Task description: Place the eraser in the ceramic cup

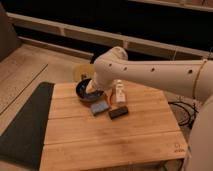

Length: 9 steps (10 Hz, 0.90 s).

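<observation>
The gripper point(94, 93) hangs at the right rim of the dark bowl point(82, 90), jaws spread wide with nothing seen between them, and whether the bowl holds anything I cannot tell. The eraser point(118, 112) lies flat on the wooden table point(115, 145) in front and right of the bowl, just beside a blue-grey pad point(100, 107), while the ceramic cup point(81, 71) shows only as a pale shape behind the bowl, its inside hidden. The white arm point(150, 75) reaches in from the right, bends above the bowl and drops to it, covering the bowl's right side and part of a white oblong item point(120, 94) beyond.
</observation>
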{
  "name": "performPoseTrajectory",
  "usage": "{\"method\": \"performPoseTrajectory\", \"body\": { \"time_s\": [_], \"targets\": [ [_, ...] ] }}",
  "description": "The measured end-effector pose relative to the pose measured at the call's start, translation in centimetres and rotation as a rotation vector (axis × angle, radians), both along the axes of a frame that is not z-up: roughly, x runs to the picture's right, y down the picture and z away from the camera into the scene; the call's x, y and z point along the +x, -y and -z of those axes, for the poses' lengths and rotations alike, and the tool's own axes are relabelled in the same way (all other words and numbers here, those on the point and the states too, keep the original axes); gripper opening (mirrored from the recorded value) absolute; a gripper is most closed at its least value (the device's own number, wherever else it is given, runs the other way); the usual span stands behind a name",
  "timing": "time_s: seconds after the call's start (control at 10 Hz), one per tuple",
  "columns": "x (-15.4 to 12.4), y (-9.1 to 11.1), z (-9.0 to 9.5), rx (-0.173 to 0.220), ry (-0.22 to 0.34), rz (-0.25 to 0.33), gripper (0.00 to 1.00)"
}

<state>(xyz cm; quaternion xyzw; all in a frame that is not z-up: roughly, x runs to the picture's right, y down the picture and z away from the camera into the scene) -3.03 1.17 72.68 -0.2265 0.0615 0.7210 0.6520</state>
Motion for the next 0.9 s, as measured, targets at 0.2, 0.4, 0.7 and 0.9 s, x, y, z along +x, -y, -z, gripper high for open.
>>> {"method": "performPoseTrajectory", "body": {
  "time_s": [0.2, 0.4, 0.7, 0.9],
  "targets": [
    [-0.5, 0.0, 0.1, -0.001, 0.008, 0.002, 0.65],
    [-0.1, 0.0, -0.4, -0.003, -0.006, 0.001, 0.65],
    [6.8, -4.8, -2.5, -0.115, -0.161, -0.091, 0.65],
    [9.8, -6.8, -3.3, -0.149, -0.210, -0.178, 0.65]
  ]
}}
